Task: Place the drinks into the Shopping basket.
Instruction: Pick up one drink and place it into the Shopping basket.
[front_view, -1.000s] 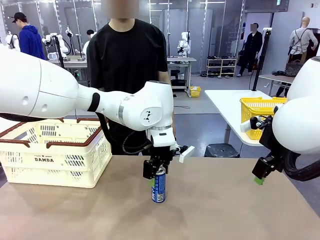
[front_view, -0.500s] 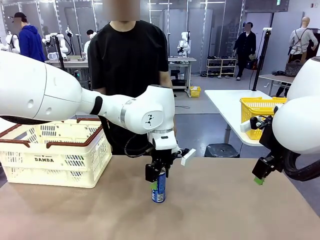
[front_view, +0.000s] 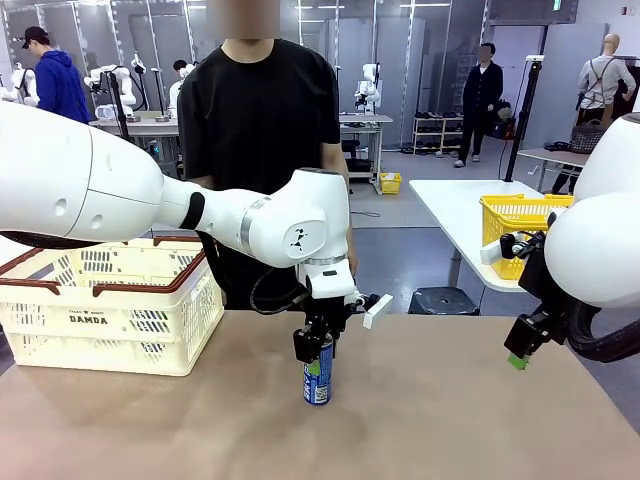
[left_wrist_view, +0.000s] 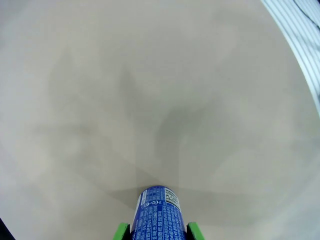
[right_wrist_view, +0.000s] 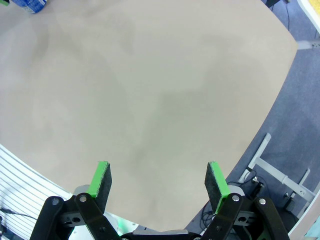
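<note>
At table centre, I had the left gripper (front_view: 315, 357) clamped on the blue can (front_view: 318, 375), standing upright on the table (front_view: 450, 420). Basket (front_view: 110, 310) at nine o'clock held no drinks I could see. Right gripper (right_wrist_view: 159, 181) idle, jaws apart.
</note>
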